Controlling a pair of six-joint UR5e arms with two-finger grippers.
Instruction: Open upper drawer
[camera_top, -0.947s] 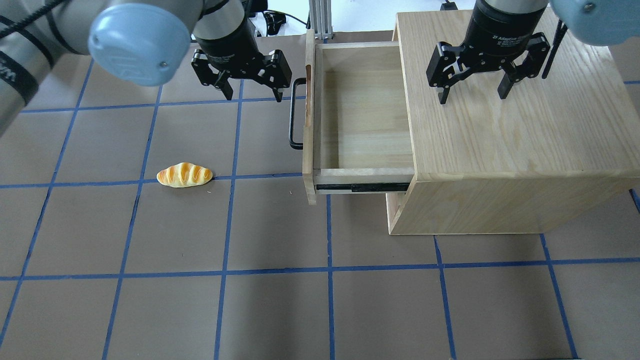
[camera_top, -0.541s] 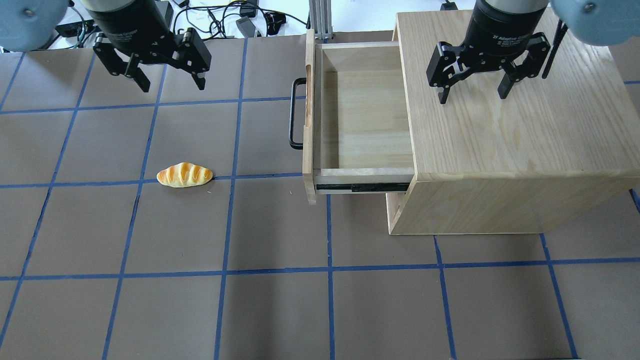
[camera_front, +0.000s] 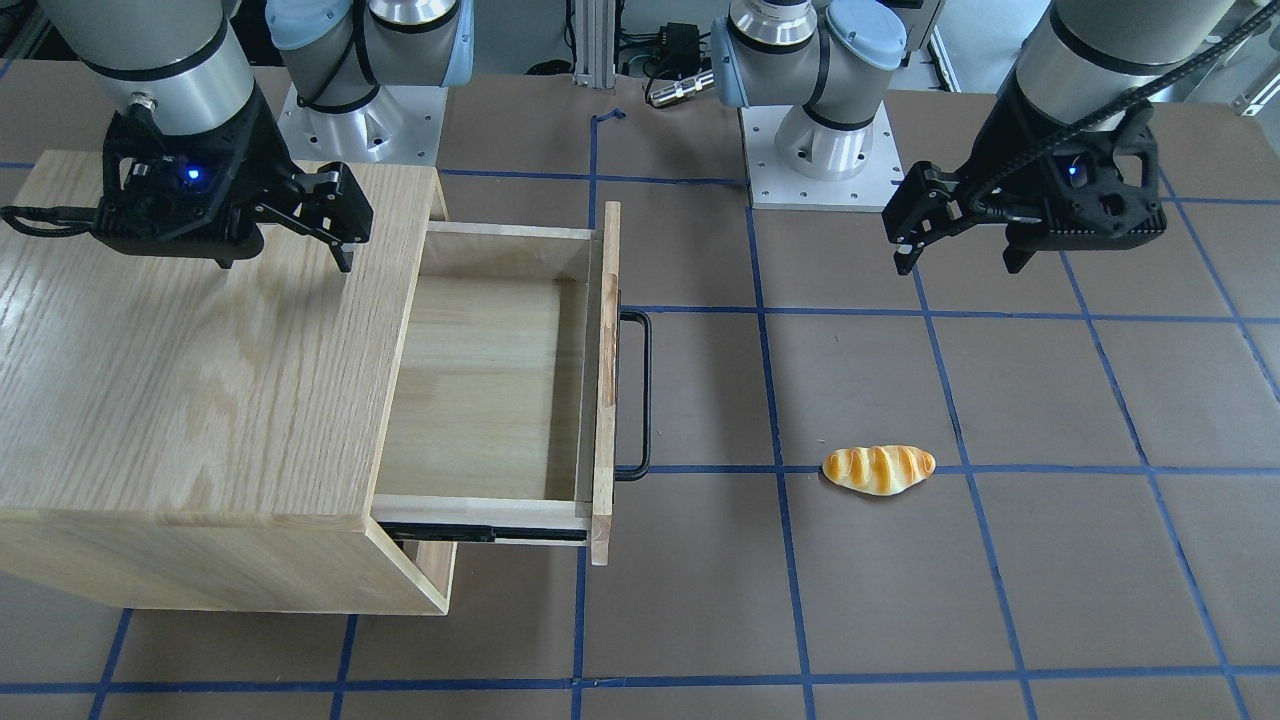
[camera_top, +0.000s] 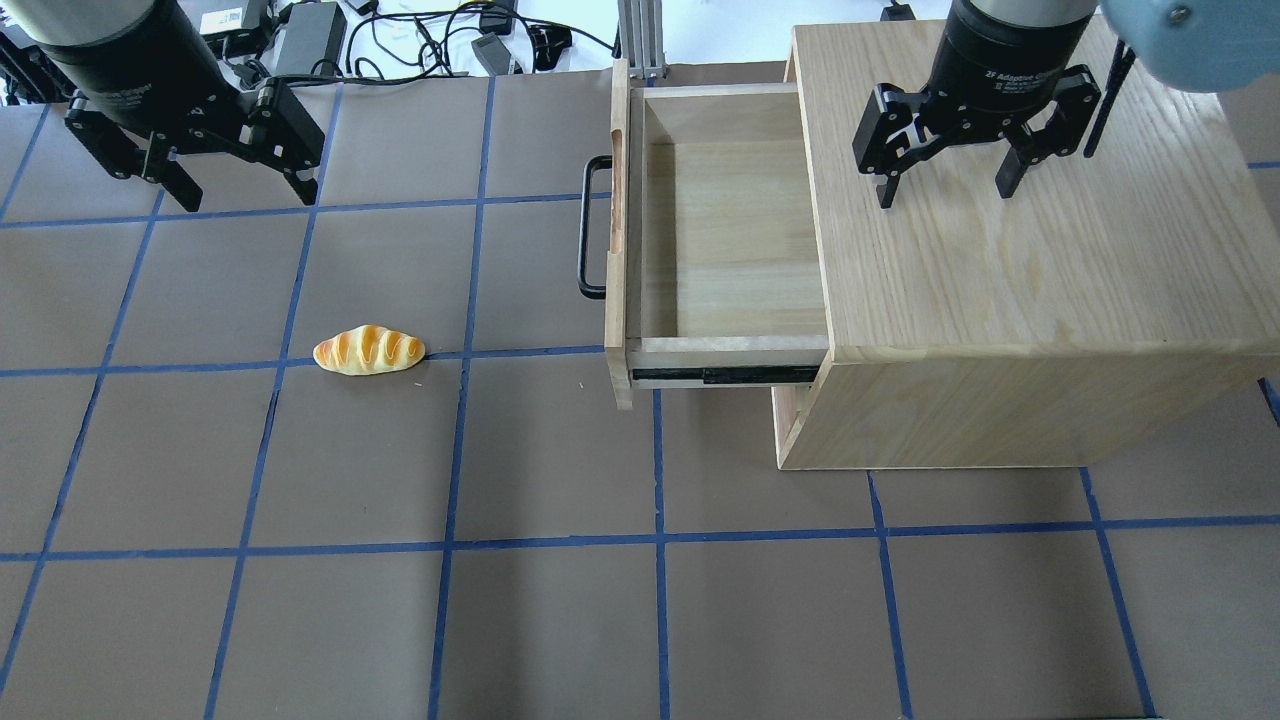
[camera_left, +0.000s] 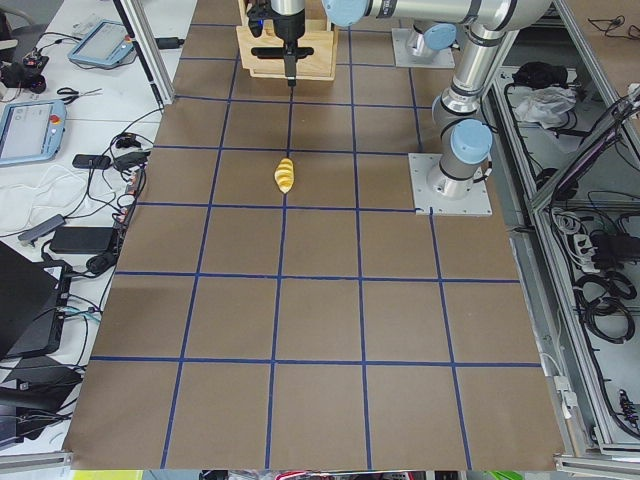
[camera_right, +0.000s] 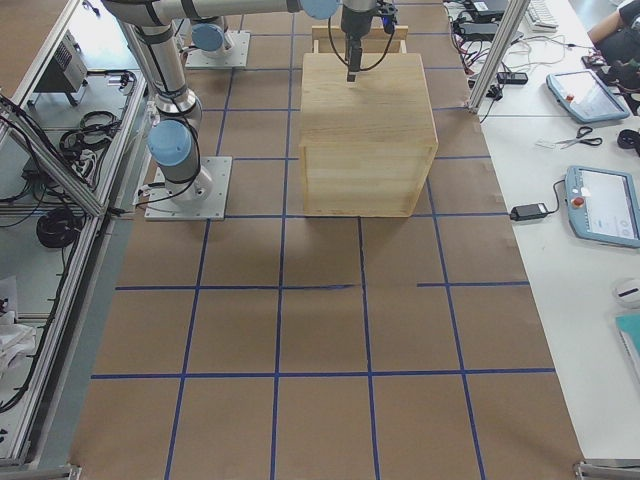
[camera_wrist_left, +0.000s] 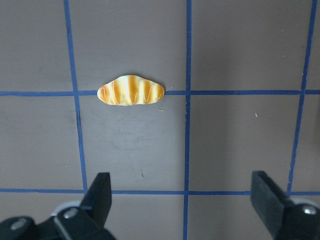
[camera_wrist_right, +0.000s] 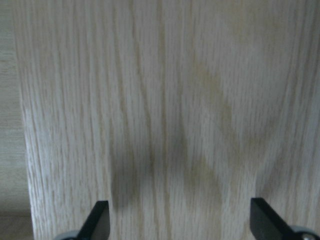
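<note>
The upper drawer (camera_top: 720, 230) stands pulled out of the oak cabinet (camera_top: 1030, 250), its inside empty, its black bar handle (camera_top: 587, 228) facing the open table. It also shows in the front view (camera_front: 500, 380) with the handle (camera_front: 640, 395). My left gripper (camera_top: 245, 190) is open and empty, raised over the table's far left, well away from the handle; it also shows in the front view (camera_front: 960, 255). My right gripper (camera_top: 945, 190) is open and empty above the cabinet top (camera_wrist_right: 160, 110).
A toy bread roll (camera_top: 368, 350) lies on the brown table between my left gripper and the drawer; it also shows in the left wrist view (camera_wrist_left: 131, 91) and front view (camera_front: 878, 468). Cables and devices lie beyond the far table edge (camera_top: 420, 40).
My left gripper has moved from beside the drawer handle far to the left, staying open. The drawer, the right gripper and the bread roll have not moved.
</note>
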